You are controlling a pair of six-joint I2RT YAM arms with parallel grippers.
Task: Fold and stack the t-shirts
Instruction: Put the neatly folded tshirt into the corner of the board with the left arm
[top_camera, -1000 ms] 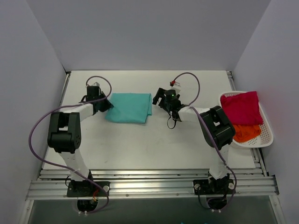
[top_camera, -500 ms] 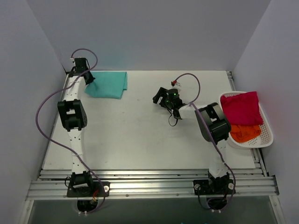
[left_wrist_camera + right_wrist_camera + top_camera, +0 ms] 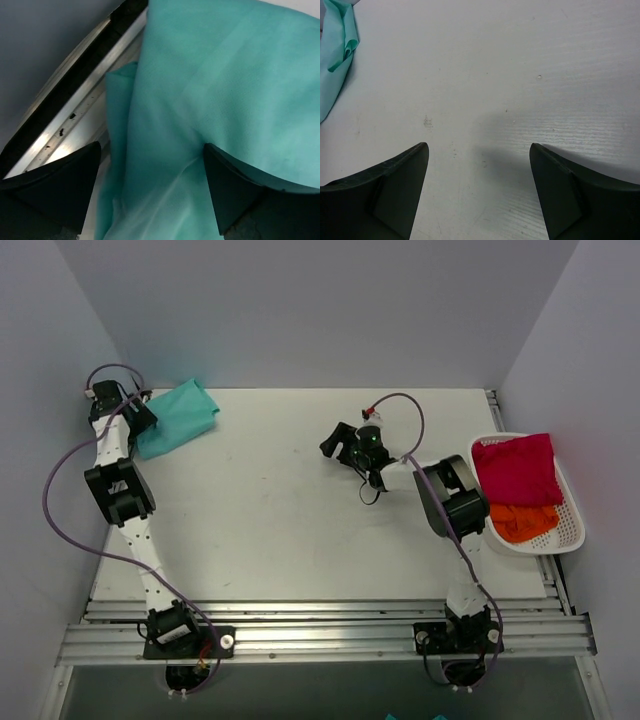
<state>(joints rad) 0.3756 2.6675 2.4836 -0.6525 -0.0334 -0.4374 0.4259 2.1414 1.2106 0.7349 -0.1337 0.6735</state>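
Note:
The folded teal t-shirt (image 3: 180, 416) lies at the table's far left corner, tilted against the back edge. My left gripper (image 3: 143, 420) is at its left end. In the left wrist view the left gripper (image 3: 151, 150) is open, its jaws wide apart, and the teal cloth (image 3: 210, 75) lies loose between and beneath them. Well to the right, my right gripper (image 3: 333, 443) hovers open over bare table; the right wrist view shows the right gripper (image 3: 478, 147) holding nothing, with the teal t-shirt (image 3: 335, 55) far off. A magenta t-shirt (image 3: 515, 470) and an orange t-shirt (image 3: 522, 522) lie in the basket.
The white slotted basket (image 3: 572, 502) stands at the table's right edge. A metal rail (image 3: 75, 100) and the left wall run right beside the teal t-shirt. Grey walls close in the table at the back and on both sides.
The left arm swung the teal t-shirt from the table's back middle to the far left corner, and its jaws went from shut to wide apart. The right gripper barely shifted.

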